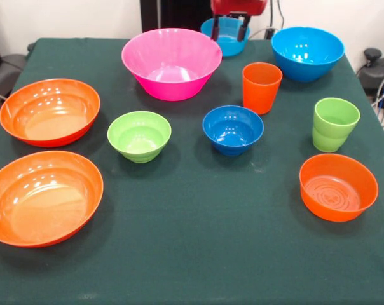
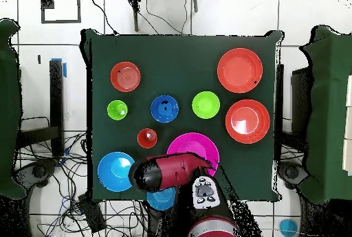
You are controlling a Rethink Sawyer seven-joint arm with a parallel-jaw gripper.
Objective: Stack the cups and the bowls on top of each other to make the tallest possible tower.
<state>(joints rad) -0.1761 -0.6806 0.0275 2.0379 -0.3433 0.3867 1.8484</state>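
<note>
Every piece stands alone on the green cloth, and no tower shows. The big pink bowl (image 1: 171, 63) (image 2: 196, 148) sits at the back. Two wide orange bowls (image 1: 50, 112) (image 1: 42, 197) lie at the left, the smaller orange bowl (image 1: 338, 187) at the front right. In the middle are the lime green bowl (image 1: 139, 136) and dark blue bowl (image 1: 233, 129). The orange cup (image 1: 262, 87) and green cup (image 1: 335, 124) stand upright at the right. One sky blue bowl (image 1: 306, 52) is back right. My gripper (image 1: 230, 28) hangs open and empty over the other sky blue bowl (image 1: 225, 38).
The red arm (image 2: 168, 172) reaches over the table edge beside the pink bowl in the overhead view. Cables and grey gear (image 1: 376, 67) lie off the table's right side. The table edge (image 1: 192, 298) runs along the front.
</note>
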